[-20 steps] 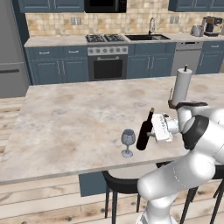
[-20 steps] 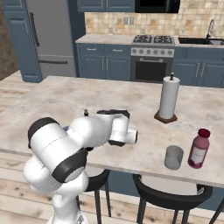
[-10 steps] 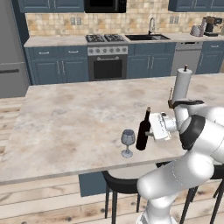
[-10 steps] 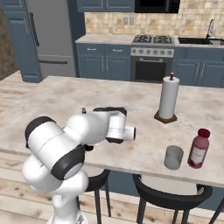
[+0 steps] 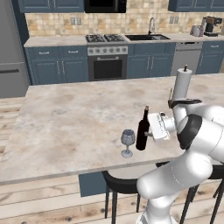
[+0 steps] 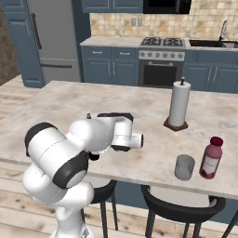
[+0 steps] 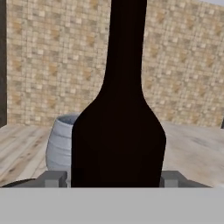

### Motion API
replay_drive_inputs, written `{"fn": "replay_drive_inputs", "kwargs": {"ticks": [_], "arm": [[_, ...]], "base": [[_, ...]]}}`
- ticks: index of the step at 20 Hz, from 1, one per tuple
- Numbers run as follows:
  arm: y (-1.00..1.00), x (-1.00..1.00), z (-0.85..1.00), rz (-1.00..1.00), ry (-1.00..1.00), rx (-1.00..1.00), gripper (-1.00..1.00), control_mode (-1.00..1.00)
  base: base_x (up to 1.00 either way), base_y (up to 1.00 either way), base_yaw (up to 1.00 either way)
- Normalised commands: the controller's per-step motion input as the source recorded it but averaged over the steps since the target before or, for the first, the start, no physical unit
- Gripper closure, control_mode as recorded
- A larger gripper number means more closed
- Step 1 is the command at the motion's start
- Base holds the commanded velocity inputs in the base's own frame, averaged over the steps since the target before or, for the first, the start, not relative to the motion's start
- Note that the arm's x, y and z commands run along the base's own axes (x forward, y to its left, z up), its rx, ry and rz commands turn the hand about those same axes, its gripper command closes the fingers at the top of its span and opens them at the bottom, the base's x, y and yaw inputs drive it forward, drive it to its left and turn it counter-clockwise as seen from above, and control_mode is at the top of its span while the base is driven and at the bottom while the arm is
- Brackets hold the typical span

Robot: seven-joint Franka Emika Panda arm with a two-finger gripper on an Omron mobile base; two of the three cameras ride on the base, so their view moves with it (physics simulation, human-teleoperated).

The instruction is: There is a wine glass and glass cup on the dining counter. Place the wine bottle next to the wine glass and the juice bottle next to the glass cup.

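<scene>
Now your gripper (image 7: 112, 179) sits level at the wine bottle (image 5: 142, 130), one fingertip (image 7: 52, 178) on each side of its dark body; a thin gap shows beside each tip, so the jaws look slightly parted, though you cannot tell for sure whether they touch the glass. The bottle stands upright on the dining counter (image 5: 74, 118), near its front edge, just beside the wine glass (image 5: 127, 142), which is on its far side from the gripper. Well apart, toward the counter's other end, the glass cup (image 6: 184, 167) stands just beside the juice bottle (image 6: 210, 157), with a paper towel roll (image 6: 178, 103) behind them.
</scene>
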Motion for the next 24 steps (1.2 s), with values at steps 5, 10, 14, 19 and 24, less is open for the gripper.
{"fn": "replay_drive_inputs", "kwargs": {"ticks": [5, 10, 14, 19, 24], "arm": [[0.00, 0.00, -0.07, 0.00, -0.01, 0.00, -1.00, -1.00], [0.00, -0.01, -0.02, 0.00, -0.03, 0.00, -1.00, -1.00], [-0.01, -0.01, 0.00, 0.00, -0.02, 0.00, -1.00, -1.00], [-0.05, 0.00, 0.00, 0.00, 0.00, 0.00, -1.00, -1.00], [-0.13, 0.02, 0.00, 0.00, 0.00, 0.00, -1.00, -1.00]], "base": [[0.00, 0.00, 0.00], [0.00, 0.00, 0.00], [0.00, 0.00, 0.00], [0.00, 0.00, 0.00], [0.00, 0.00, 0.00]]}}
